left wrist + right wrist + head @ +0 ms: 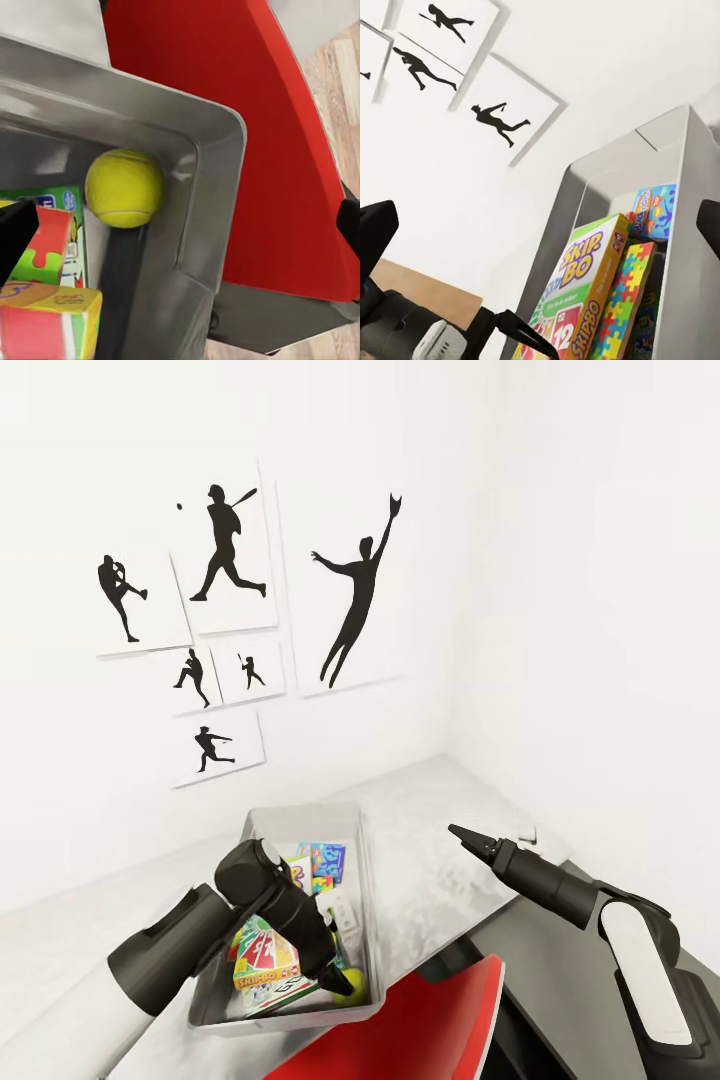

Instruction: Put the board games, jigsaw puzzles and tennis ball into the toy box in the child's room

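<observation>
The tennis ball (124,187) sits in the toy box (362,880) at its 5 o'clock corner. The left gripper (345,982) looks wide open and empty; lift it straight up. The right gripper (462,832) looks wide open, holding nothing.

- The toy box (362,880) sits on the table (440,880), left of the right gripper (462,833).
- The left gripper (345,985) reaches inside it.
- The tennis ball (124,187) lies just beyond that gripper, beside the board games (268,960).
</observation>
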